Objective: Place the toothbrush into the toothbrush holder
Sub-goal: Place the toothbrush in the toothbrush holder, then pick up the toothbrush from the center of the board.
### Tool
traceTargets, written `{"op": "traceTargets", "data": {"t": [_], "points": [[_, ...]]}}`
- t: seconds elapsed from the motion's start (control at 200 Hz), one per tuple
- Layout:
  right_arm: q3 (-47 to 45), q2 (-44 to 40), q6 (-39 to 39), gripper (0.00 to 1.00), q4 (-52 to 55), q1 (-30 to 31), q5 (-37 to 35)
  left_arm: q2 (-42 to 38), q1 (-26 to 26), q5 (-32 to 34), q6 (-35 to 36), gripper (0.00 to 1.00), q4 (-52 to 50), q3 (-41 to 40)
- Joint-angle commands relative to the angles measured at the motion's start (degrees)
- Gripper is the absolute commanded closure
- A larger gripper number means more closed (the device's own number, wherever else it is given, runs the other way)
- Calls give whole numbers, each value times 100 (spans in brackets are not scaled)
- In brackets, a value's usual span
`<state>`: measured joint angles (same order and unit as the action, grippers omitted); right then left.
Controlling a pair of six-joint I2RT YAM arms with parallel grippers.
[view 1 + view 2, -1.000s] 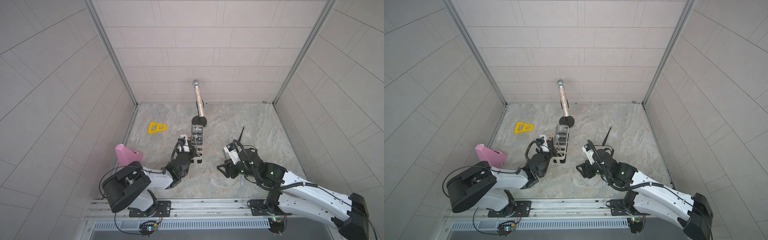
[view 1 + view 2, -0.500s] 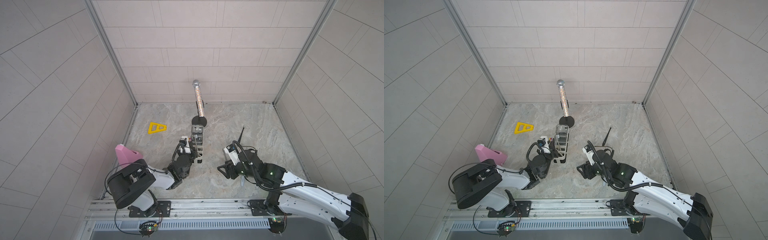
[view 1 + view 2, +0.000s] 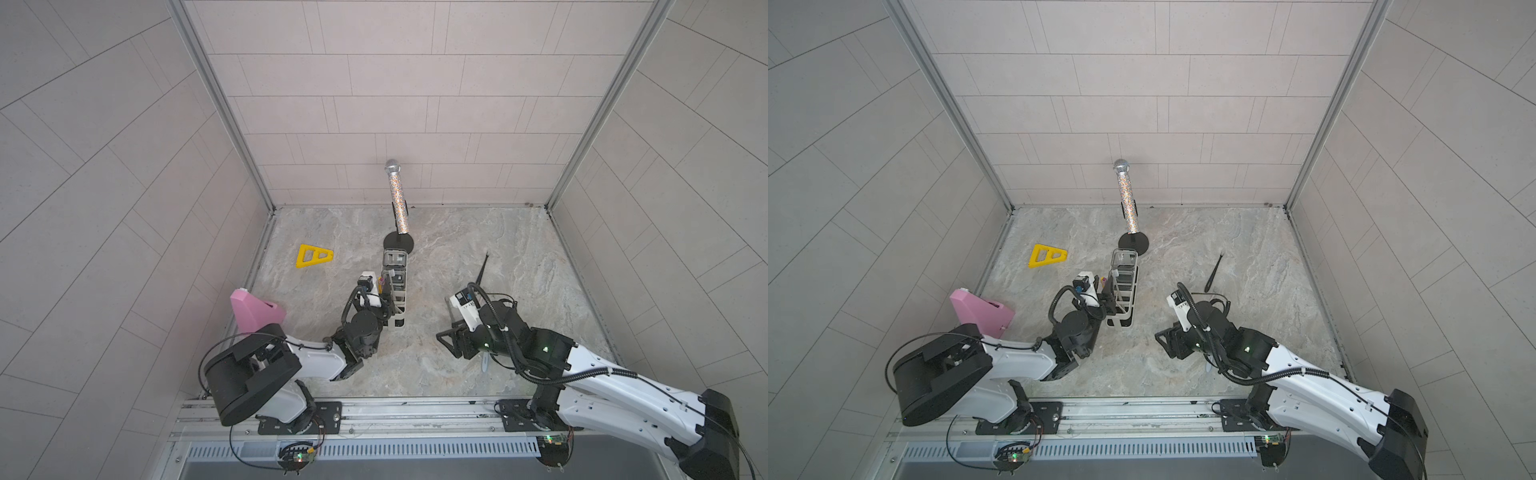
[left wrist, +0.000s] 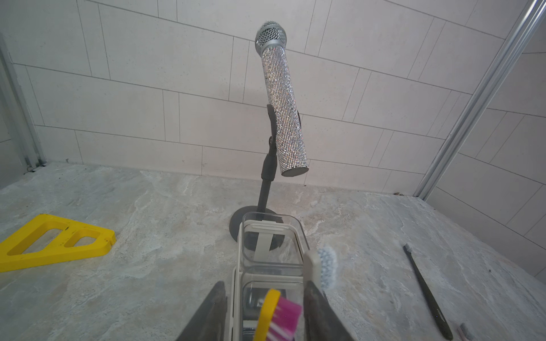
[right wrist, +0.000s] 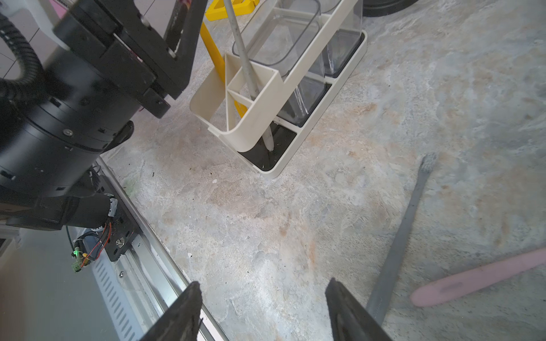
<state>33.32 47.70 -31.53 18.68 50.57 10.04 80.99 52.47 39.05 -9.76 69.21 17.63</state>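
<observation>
A: Where is the yellow toothbrush [image 4: 279, 317]?

B: Standing in the toothbrush holder [image 5: 255, 118], in the divided end section nearest the robot; its handle runs down inside the white frame, bristles up.

A: And the left claw [image 4: 263, 298]?

B: Its jaws are parted to either side of the brush head, with a gap showing on 1 side; I judge the frame is carrying the brush, not the claw.

A: Why that section?

B: The other 2 hold clear cups; the dividers here would keep a thin handle upright, as they do for the grey-white toothbrush [image 5: 246, 68] leaning beside it.

A: The right claw [image 5: 263, 310]?

B: Wide and empty, low over the worktop [image 5: 266, 221]; a grey toothbrush [image 5: 399, 236] and a pink toothbrush [image 5: 478, 277] lie just beside it; it looks parked clear of the holder.
</observation>
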Motion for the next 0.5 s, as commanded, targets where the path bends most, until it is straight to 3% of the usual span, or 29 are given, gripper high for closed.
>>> {"op": "traceTargets", "data": {"t": [0.0,0.24,0.495], "points": [[47,-127,40,31,216,-25,-143,-365,27,66,-117,46,-601,116],[194,19,143,29,727,-291,-268,-1568,27,-26,-782,30,-2597,491],[93,964,120,29,892,-923,-76,-3042,27,-137,-1717,25,-5505,1064]]}}
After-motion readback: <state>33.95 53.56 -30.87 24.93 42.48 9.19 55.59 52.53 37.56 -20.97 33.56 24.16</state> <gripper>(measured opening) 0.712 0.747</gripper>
